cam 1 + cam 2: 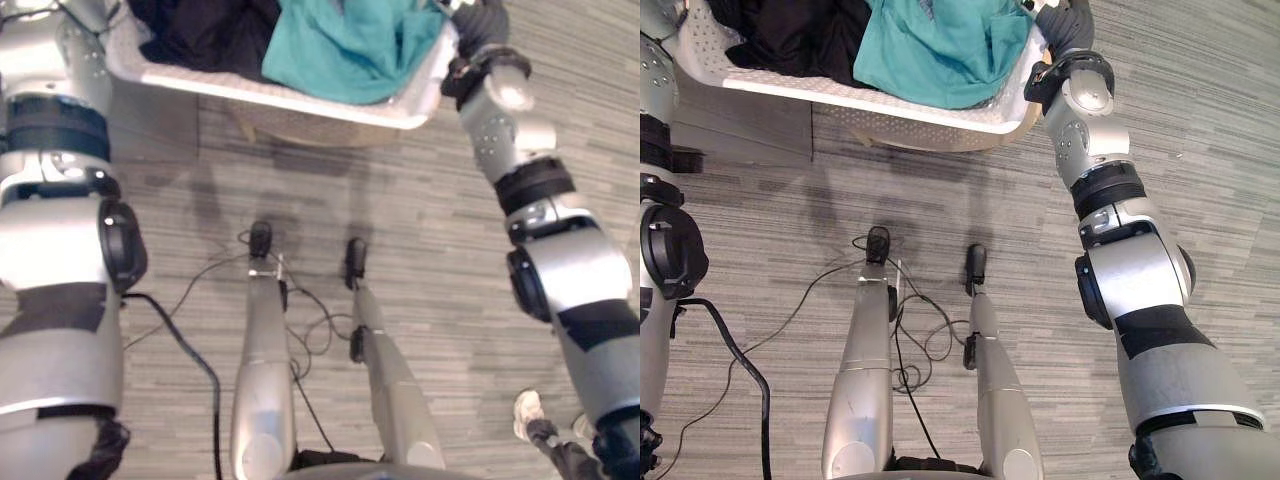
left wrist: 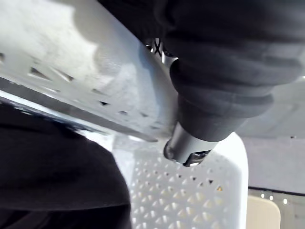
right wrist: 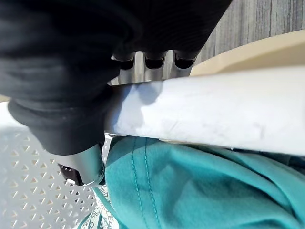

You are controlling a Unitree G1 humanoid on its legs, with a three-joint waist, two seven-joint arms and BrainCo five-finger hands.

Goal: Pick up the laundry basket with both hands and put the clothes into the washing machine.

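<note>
Right hand (image 3: 71, 81): dark ribbed cover closest to the lens. The fingers (image 3: 143, 61) are curled over the white rim of the laundry basket (image 1: 920, 112) and the thumb (image 3: 85, 168) is tucked beneath on the inside, the hand opening.
Left hand (image 2: 224, 71): its cover lies across the opposite rim. The thumb (image 2: 187, 145) reaches down against the perforated inner wall as the hand opens, while the other fingers are hidden behind the plastic.
Right arm (image 1: 1095, 170): stretched forward from 5 o'clock to 1 o'clock, wrist bent inward at the basket's end.
Left arm (image 1: 55, 130): runs up the 9 o'clock edge toward 11 o'clock.
Basket position: at 12 o'clock in the head views, between both hands, long side across.
Teal garment (image 1: 940, 50): heaped at the basket's 1 o'clock end, touching the right thumb.
Black garment (image 1: 790, 40): at the 11 o'clock end, against the teal one.
Tan surface (image 3: 267, 52): just past the rim beyond the right fingers. Whether the basket rests on it cannot be told.
Floor (image 1: 1200, 150): grey striped carpet.
Person's white shoe (image 1: 527, 410): at 5 o'clock.
</note>
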